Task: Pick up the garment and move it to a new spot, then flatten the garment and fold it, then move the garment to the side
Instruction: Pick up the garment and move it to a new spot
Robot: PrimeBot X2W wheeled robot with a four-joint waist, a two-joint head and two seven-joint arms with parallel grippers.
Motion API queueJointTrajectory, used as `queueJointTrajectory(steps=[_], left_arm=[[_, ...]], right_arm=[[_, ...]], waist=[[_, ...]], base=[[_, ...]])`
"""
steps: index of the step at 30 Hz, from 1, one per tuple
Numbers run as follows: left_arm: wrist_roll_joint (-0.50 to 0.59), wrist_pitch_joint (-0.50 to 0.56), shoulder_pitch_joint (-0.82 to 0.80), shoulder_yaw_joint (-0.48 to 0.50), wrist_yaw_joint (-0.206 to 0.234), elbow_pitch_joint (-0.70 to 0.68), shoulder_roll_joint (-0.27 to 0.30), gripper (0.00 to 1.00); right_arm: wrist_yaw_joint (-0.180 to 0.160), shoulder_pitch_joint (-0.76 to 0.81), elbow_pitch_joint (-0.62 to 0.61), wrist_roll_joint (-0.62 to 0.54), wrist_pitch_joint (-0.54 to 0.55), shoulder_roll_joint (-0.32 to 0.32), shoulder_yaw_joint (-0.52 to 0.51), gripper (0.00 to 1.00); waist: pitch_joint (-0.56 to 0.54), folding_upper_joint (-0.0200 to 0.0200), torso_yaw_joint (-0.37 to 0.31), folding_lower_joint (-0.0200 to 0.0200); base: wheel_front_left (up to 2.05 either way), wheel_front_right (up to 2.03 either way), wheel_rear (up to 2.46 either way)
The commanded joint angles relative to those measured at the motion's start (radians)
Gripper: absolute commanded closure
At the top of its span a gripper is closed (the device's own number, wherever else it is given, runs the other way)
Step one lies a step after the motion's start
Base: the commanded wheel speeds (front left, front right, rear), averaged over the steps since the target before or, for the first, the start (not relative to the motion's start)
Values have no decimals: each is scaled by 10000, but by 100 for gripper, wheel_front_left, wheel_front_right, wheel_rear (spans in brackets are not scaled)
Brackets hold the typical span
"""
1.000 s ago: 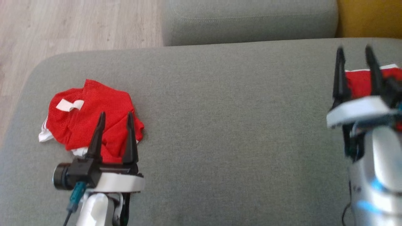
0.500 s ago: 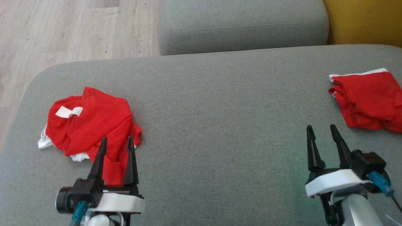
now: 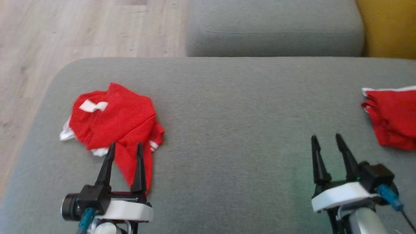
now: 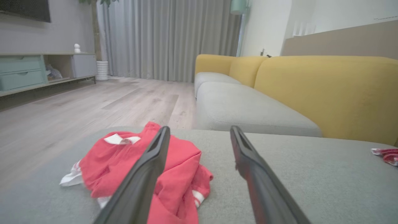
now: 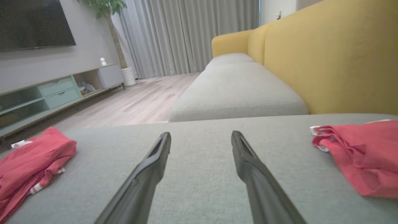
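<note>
A crumpled red garment (image 3: pixel 113 120) with white trim lies on the left part of the grey cushion (image 3: pixel 243 113). It also shows in the left wrist view (image 4: pixel 124 158) and at the left of the right wrist view (image 5: pixel 31 158). My left gripper (image 3: pixel 126 145) (image 4: pixel 200 129) is open, its fingertips over the garment's near edge, with nothing between them. A second, folded red garment (image 3: pixel 395 117) (image 5: pixel 363 152) (image 4: pixel 387 154) lies at the cushion's right edge. My right gripper (image 3: pixel 326 137) (image 5: pixel 201 134) hangs open over bare cushion, to the left of and nearer than that folded piece.
Beyond the cushion sits another grey seat cushion (image 3: pixel 273 29) with a yellow backrest (image 3: pixel 390 26) on its right. Wooden floor (image 3: pixel 65 32) lies past the cushion's left and far-left edges. A low TV cabinet (image 5: pixel 46 93) stands across the room.
My right gripper has drawn back from the folded garment toward the near edge, open and empty. The left gripper has sunk back a little. The head camera has shifted, sliding the whole picture.
</note>
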Motion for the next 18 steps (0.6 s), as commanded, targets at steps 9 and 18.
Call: queueJointTrajectory(steps=[9, 18], left_arm=[[213, -49, -289, 442, 33, 4, 60, 0], [326, -49, -110, 598, -77, 151, 60, 0]], right_arm=[[-9, 278, -358, 270, -107, -45, 909, 0], [-9, 368, -253, 501, -108, -45, 1364, 0]], waist=[[-316, -1, 1886, 0], [-504, -1, 2521, 0]], base=[[0, 0, 0], [0, 0, 0]])
